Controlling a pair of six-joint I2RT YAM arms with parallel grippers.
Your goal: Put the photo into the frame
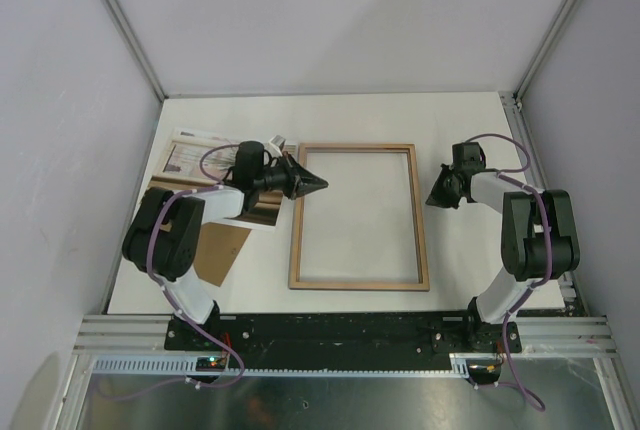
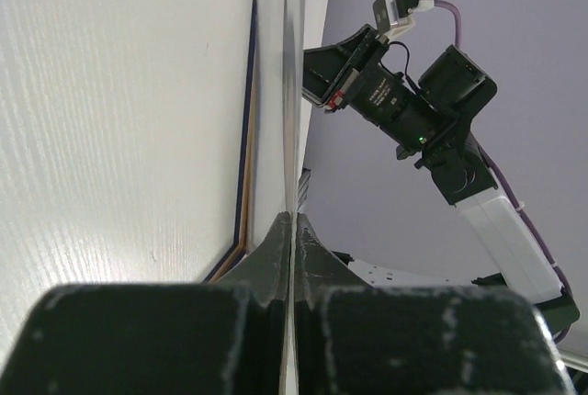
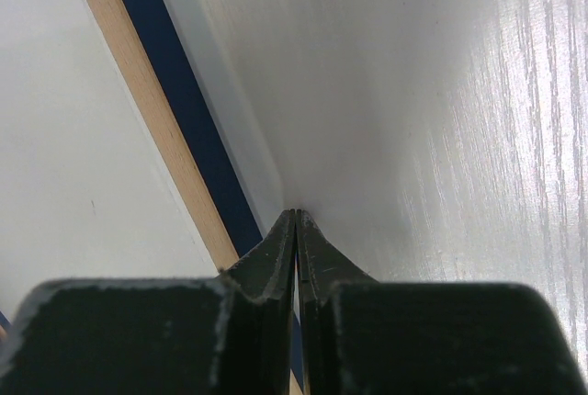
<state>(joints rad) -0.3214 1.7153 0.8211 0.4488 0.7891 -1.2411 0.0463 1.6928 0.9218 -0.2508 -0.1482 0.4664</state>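
Observation:
The frame [image 1: 294, 240] lies flat mid-table with its light wood back up and bare table showing through it. The photo [image 1: 188, 160] lies to the left of the frame, partly hidden under my left arm. My left gripper [image 1: 322, 183] is shut, its tips just inside the frame's left rail near the top. In the left wrist view the left gripper [image 2: 292, 218] holds a thin clear sheet, seen edge-on, between its fingers, beside the frame's navy edge [image 2: 246, 156]. My right gripper [image 1: 431, 200] is shut at the outer side of the right rail. Its tips [image 3: 296, 212] sit against the navy and wood edge [image 3: 147, 110].
A brown cardboard board [image 1: 222, 253] lies at the near left, beside my left arm's base. Grey walls close in the table at the back and on both sides. The right arm [image 2: 404, 106] shows across the frame in the left wrist view.

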